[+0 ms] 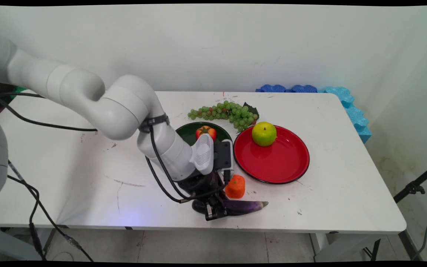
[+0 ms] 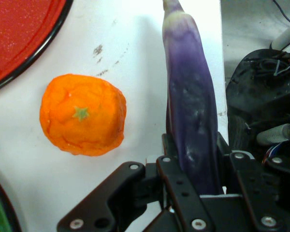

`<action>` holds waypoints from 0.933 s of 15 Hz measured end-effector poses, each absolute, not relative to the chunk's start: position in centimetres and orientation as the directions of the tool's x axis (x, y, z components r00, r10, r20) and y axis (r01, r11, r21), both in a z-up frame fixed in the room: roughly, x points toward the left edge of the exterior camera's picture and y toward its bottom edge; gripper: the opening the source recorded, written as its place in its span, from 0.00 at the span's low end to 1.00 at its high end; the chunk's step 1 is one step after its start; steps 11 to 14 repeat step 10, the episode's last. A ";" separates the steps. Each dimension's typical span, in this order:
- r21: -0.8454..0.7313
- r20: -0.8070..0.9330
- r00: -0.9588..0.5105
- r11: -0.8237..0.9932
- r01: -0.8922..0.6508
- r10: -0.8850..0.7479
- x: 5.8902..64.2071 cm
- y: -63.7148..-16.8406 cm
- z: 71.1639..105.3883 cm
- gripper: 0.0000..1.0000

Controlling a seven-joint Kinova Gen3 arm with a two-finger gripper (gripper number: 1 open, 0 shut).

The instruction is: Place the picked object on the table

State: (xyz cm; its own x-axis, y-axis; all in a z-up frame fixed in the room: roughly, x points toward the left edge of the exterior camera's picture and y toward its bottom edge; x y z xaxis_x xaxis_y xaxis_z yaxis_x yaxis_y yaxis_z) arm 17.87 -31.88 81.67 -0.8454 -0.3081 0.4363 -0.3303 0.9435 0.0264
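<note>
While down at the table's [image 1: 87, 178] near edge, gripper [image 1: 217, 212] is clamped on the eggplant [image 2: 191, 121] between its fingers; orange [image 2: 82, 115] just beside, red plate [image 1: 272, 159] near.

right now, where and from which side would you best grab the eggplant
Probably around its thick mid-body, from straight above. The eggplant lies flat near the table's front edge, long and slim, so the fingers fit best across its narrow width, as the gripper straddles it now. The orange lies apart from it, leaving room on that side.
</note>
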 end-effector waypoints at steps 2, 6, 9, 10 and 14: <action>0.023 0.438 -0.846 0.945 -0.327 -0.303 17.8 -31.8 81.3 0.00; 0.017 0.442 -0.849 0.949 -0.316 -0.291 17.8 -31.7 80.7 1.00; 0.023 0.448 -0.848 0.952 -0.305 -0.283 17.8 -31.5 80.7 1.00; 0.025 0.452 -0.848 0.954 -0.300 -0.278 17.7 -31.4 80.8 1.00; 0.025 0.452 -0.848 0.954 -0.300 -0.278 17.7 -31.4 80.8 1.00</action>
